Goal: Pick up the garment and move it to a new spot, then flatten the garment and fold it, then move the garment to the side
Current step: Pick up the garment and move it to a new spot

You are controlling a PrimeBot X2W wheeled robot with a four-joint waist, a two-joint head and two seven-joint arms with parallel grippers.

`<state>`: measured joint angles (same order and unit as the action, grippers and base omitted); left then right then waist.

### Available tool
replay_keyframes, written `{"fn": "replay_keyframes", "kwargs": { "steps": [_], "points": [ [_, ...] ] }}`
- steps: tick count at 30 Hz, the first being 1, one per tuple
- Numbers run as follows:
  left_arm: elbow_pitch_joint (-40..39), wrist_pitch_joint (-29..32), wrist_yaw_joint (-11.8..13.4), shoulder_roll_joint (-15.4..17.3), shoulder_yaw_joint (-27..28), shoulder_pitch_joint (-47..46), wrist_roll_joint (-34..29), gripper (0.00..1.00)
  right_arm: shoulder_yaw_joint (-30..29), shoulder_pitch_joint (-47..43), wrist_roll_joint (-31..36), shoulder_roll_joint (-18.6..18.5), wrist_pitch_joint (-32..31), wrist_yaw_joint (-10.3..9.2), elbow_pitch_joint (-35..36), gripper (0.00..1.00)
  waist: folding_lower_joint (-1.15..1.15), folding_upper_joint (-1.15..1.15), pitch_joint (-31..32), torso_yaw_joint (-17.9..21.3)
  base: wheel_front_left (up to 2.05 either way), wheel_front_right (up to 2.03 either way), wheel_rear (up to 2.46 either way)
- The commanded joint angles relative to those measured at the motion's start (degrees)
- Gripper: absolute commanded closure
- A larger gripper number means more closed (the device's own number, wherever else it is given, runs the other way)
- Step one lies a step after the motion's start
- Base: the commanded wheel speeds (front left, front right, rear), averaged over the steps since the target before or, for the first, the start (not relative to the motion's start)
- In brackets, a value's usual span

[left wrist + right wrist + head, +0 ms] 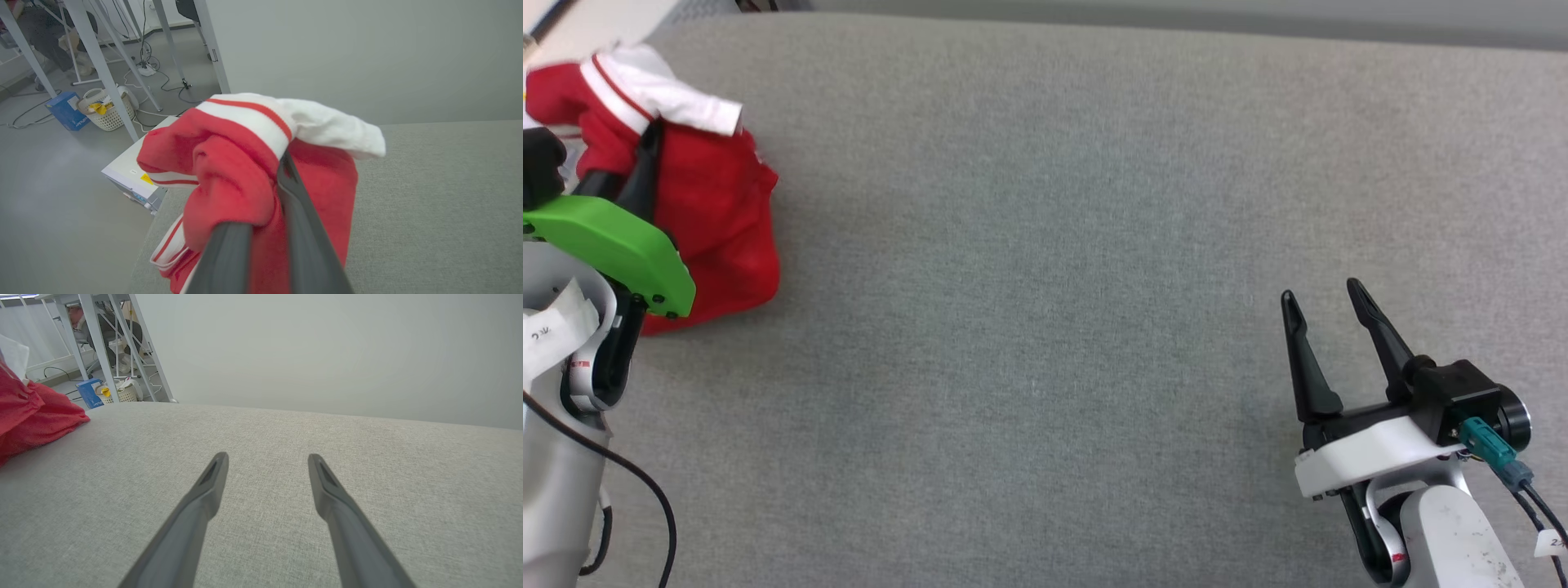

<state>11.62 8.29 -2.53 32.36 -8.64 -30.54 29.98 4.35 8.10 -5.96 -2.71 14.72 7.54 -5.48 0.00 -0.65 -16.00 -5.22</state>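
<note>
Head view, table: a broad grey fabric-covered table (1045, 245) runs across the whole frame
Head view, garment: the garment (719, 212) is a bunched red heap at the far left of the table, with a white sleeve (662, 90) edged by a red stripe draped over its top
Head view, left gripper: the left gripper (633, 159) reaches into the heap, its dark tips sunk in red cloth; a green plate (613, 245) on its wrist covers the heap's lower left
Head view, right gripper: the right gripper (1321, 292) sits at the lower right, well apart from the garment, jaws spread wide with bare table between them
Left wrist view, jaws: clenched on the garment, red cloth pinched between the left fingers (302, 228) and bulging over one of them
Left wrist view, garment: bunched around the gripper at the table's edge, white sleeve and striped trim on top, more striped trim hanging low
Left wrist view, background: a white box (130, 167) with a yellow sticker just past the table's corner; a pale basket (104, 112) and a blue box (65, 110) on the floor beside white frame legs (98, 61)
Right wrist view, jaws: released, the right fingers (196, 514) apart over grey table, nothing between them
Right wrist view, garment: red folds at the left border, their lower part meeting the table, well away from the gripper
</note>
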Motion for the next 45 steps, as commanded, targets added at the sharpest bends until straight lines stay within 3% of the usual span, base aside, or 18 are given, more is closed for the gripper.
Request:
{"fn": "replay_keyframes", "kwargs": {
  "steps": [1, 5, 11, 17, 23, 31, 39, 40, 41, 45],
  "points": [
    [-1.59, -1.38, 0.13, 0.84, -0.12, 0.53, -1.32, 1.00, -0.35, -0.91, -0.93, -0.17, 0.28, -0.05, -0.10, 0.00, 0.00, 0.65, 5.06, -0.73, 0.00, 0.00, 0.00],
    [-5.94, -4.83, -0.02, 1.54, -1.08, 0.38, -3.96, 1.00, -1.08, -1.92, -1.45, -0.17, 0.28, -0.05, -0.06, 0.00, 0.00, 0.65, 7.35, 0.03, 0.00, 0.00, 0.00],
    [-11.61, -7.12, -2.45, 0.12, -6.41, -0.97, -5.70, 1.00, -2.87, -3.30, -2.50, -0.17, 0.28, -0.05, -0.59, 0.00, 0.00, 0.65, 9.84, 3.26, 0.00, 0.00, 0.00],
    [-11.81, -6.25, -3.11, -3.93, -11.19, -2.69, -5.36, 1.00, -4.49, -4.02, -2.56, -0.17, 0.28, -0.05, -0.88, 0.00, 0.00, 0.65, 10.36, 6.47, 0.00, 0.00, 0.00],
    [-8.75, -7.16, -3.80, -11.12, -17.89, -5.22, -5.09, 1.00, -7.56, -3.42, -2.99, -0.17, 0.28, -0.05, 0.26, 0.00, 0.00, 0.65, 9.58, 10.10, 0.00, 0.00, 0.00],
    [3.68, -10.55, -4.09, -24.13, -27.10, -7.38, -5.43, 1.00, -10.11, -1.89, -4.18, -0.17, 0.28, -0.05, 0.63, 0.00, 0.00, 0.65, 7.28, 16.56, 0.00, 0.00, 0.00],
    [17.16, -12.36, -4.52, -28.89, -35.72, -6.91, -4.94, 1.00, -11.57, -1.62, -5.71, -0.17, 0.28, -0.05, 0.32, 0.00, 0.00, 0.65, 4.84, 20.08, 0.00, 0.00, 0.00],
    [18.54, -12.05, -4.56, -29.05, -36.77, -6.73, -4.70, 0.58, -11.58, -1.59, -5.74, -0.17, 0.28, -0.05, 0.31, 0.00, 0.00, 0.65, 4.77, 20.16, 0.00, 0.00, 0.00],
    [20.04, -11.52, -4.63, -29.19, -38.34, -6.59, -4.58, 0.00, -11.63, -1.52, -5.74, -0.17, 0.28, -0.05, 0.30, 0.00, 0.00, 0.65, 4.70, 20.19, 0.00, 0.00, 0.00],
    [23.48, -10.89, -4.77, -29.41, -41.98, -6.33, -3.05, 0.00, -12.22, -1.31, -5.72, -0.17, 0.28, -0.05, 0.31, 0.00, 0.00, 0.65, 5.08, 19.07, 0.00, 0.00, 0.00]
  ]
}}
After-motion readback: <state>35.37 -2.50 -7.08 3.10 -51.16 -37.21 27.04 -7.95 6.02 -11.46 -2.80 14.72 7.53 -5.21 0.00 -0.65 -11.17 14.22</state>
